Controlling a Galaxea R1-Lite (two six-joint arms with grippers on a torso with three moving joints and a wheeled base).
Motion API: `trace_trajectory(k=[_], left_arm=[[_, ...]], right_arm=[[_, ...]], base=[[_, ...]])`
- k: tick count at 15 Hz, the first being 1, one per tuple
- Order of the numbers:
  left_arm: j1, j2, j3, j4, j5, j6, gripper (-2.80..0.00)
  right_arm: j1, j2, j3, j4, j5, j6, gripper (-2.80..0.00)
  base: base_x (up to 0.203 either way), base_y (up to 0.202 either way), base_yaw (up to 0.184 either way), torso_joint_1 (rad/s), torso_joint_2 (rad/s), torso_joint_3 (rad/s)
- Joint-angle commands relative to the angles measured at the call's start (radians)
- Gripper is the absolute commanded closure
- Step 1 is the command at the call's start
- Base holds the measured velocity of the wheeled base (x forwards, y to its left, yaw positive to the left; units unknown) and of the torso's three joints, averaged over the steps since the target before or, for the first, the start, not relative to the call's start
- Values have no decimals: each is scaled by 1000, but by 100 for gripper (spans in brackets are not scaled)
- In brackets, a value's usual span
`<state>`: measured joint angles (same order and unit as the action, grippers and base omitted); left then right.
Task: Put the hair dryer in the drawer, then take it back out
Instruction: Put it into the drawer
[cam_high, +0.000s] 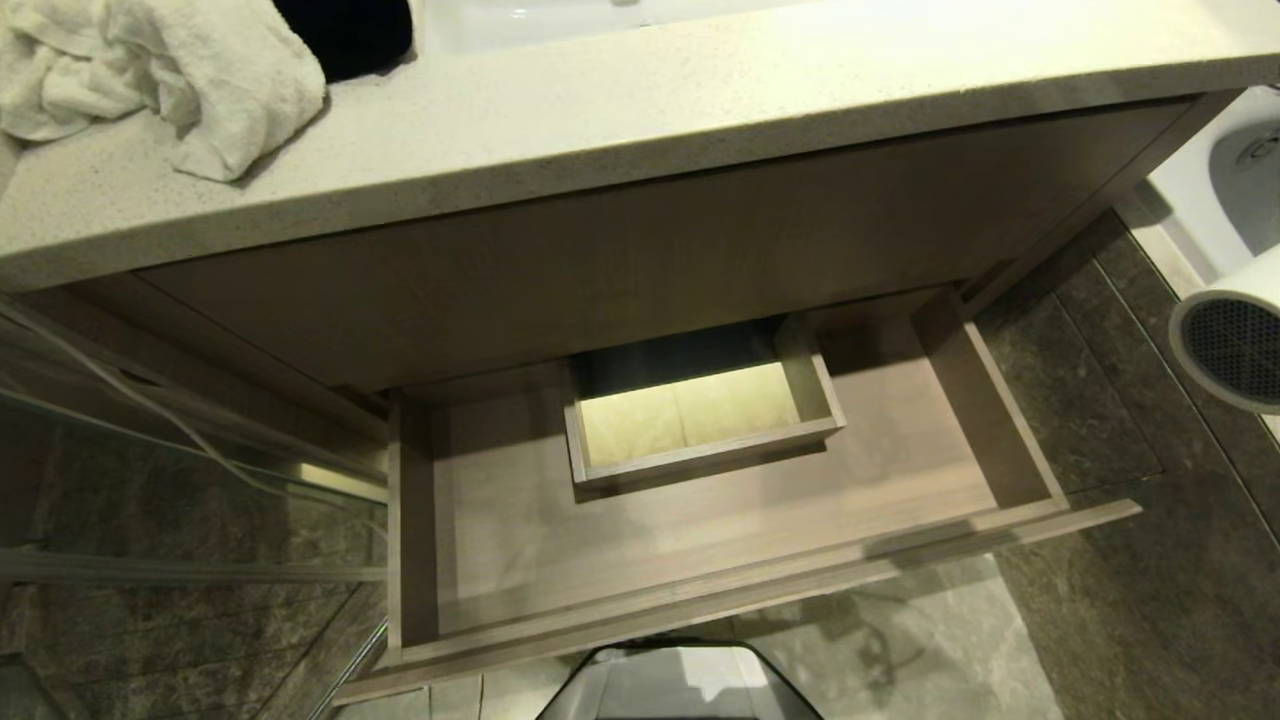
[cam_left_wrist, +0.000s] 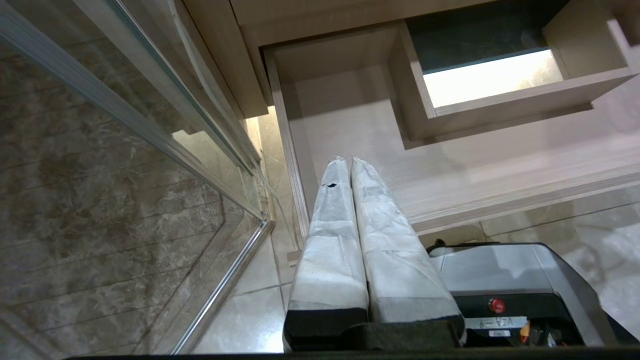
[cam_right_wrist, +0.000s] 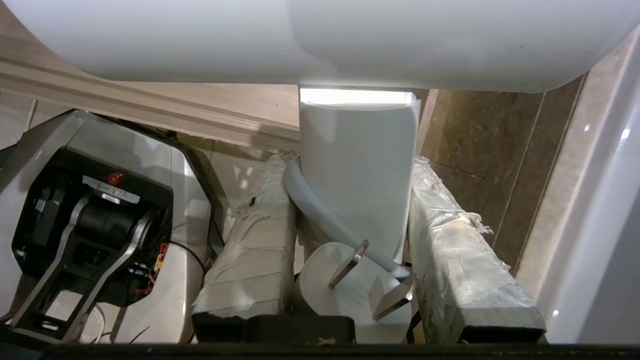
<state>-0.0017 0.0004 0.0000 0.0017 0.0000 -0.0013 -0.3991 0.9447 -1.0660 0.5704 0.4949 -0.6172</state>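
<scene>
Step in hand: put-in. Right gripper (cam_right_wrist: 350, 190) fingers clenched on hair dryer (cam_high: 1228, 335) handle, held off to right of the open drawer (cam_high: 700, 520), over floor. Next: carry dryer left, lower in, clear of boxed cutout (cam_high: 700, 425); left gripper (cam_left_wrist: 350, 162) fingers closed, holding nothing.

Left end effector (cam_left_wrist: 350, 162) closed, right end effector (cam_right_wrist: 350, 165) apparently clamped.

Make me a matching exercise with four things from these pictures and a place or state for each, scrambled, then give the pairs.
Things:
1. hair dryer
2. drawer
3. towel
4. left gripper

States:
A. crumpled on the countertop
B. pulled open, nothing inside
C. shut, holding nothing
D. clamped by its handle in the right gripper

Pairs: 1-D, 2-B, 3-A, 4-C
</scene>
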Motion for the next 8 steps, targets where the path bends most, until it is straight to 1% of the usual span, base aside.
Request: trace_trajectory(k=[1, 6, 8], left_arm=[[0, 0, 2, 0, 0, 0, 0], [0, 0, 0, 0, 0, 0, 0], [0, 0, 0, 0, 0, 0, 0]], right_arm=[[0, -14, 19, -1, 2, -4, 0], [0, -20, 38, -15, 2, -4, 0], [0, -24, 50, -20, -18, -2, 0]], base=[[0, 0, 0, -291, 535, 251], [0, 0, 0, -297, 547, 246], [0, 0, 0, -291, 527, 226]])
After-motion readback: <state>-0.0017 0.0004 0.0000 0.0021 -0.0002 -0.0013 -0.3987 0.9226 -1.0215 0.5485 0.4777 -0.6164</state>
